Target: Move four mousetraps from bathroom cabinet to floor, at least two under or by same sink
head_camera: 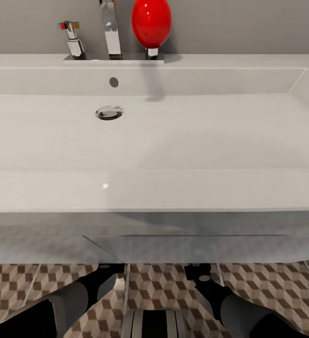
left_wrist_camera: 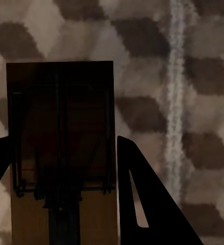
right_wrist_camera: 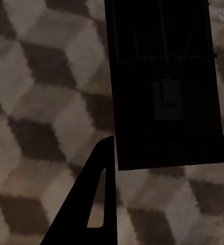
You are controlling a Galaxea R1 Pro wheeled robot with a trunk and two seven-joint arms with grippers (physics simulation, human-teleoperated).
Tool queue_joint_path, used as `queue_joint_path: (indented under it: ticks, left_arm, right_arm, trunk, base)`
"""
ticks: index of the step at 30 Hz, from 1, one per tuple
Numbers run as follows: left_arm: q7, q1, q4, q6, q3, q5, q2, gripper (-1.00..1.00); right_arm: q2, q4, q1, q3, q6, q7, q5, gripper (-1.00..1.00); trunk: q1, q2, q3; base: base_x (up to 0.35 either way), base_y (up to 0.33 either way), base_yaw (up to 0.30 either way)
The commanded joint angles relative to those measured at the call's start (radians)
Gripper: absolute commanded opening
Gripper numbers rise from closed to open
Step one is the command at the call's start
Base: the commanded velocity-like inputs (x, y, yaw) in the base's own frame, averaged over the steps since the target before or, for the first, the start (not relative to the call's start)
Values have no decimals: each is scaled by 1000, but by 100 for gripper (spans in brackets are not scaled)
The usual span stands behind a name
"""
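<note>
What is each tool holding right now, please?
Left tool: closed on a flat brown wooden mousetrap.
Right tool: closed on a flat dark wooden mousetrap.

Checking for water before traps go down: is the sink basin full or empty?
Empty: the sink basin is dry white, its drain plainly exposed.

The cube-patterned bathroom floor [head_camera: 13, 281] runs beneath the white sink [head_camera: 154, 188].
</note>
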Motion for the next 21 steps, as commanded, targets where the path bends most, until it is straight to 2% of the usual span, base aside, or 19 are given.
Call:
queue_joint_path:
  ticks: [1, 21]
  left_arm:
    - [6, 0, -1, 0, -8, 6, 1, -100]
    - [6, 0, 0, 9, -4, 6, -1, -100]
  right_arm:
    - [0, 1, -1, 9, -5, -2, -11, -100]
    - [0, -9, -38, 5, 11, -10, -13, -100]
  trunk:
    - [0, 0, -2]
    - [0, 0, -34]
  base:
    - [0, 0, 0]
    - [0, 0, 0]
